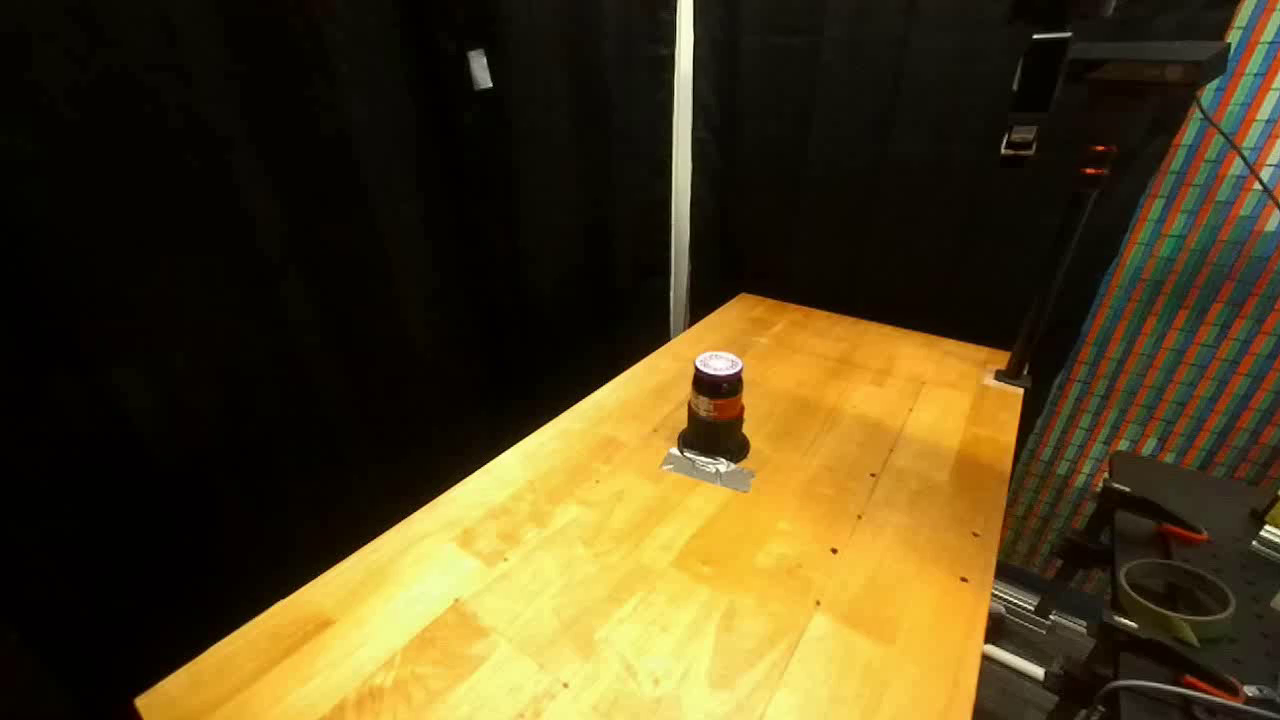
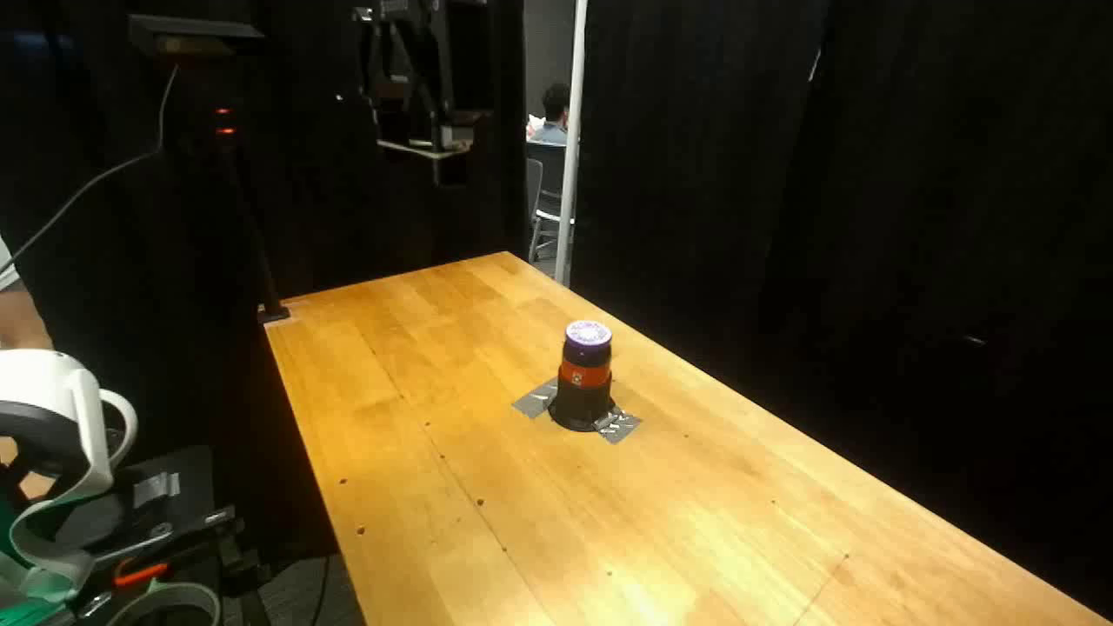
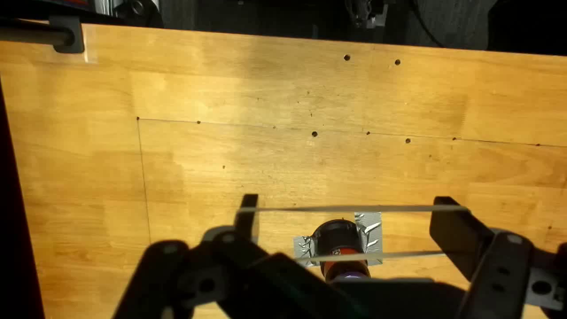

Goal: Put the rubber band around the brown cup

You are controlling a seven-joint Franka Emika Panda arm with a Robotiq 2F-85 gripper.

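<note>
From my station I see the brown cup (image 1: 717, 406) standing upright on a wooden tabletop (image 1: 560, 580), its dark cylinder wrapped with an orange-red label and topped by a white, purple-edged lid (image 1: 719, 362). Beneath the cup is a black flanged base (image 2: 581, 409), with pieces of silver duct tape (image 2: 533, 401) at its sides, stuck to the wood. My hand (image 3: 347, 204) hangs higher than the cup, open, its two fingers (image 3: 456, 235) spread wide. A pale rubber band (image 3: 354, 208) is stretched between them in two strands; in the wrist view the lower strand crosses in front of the cup, while an exterior view shows hand and band well apart from it. Past the cup, in both exterior views, hang black curtains (image 1: 350, 200) beside a pale pole (image 1: 682, 170). Left of the cup in an exterior view, a dark stand (image 2: 259, 252) with small red lights (image 2: 226, 130) rises at the tabletop's corner; lower on that side of the cup is a roll of tape (image 2: 169, 589).
</note>
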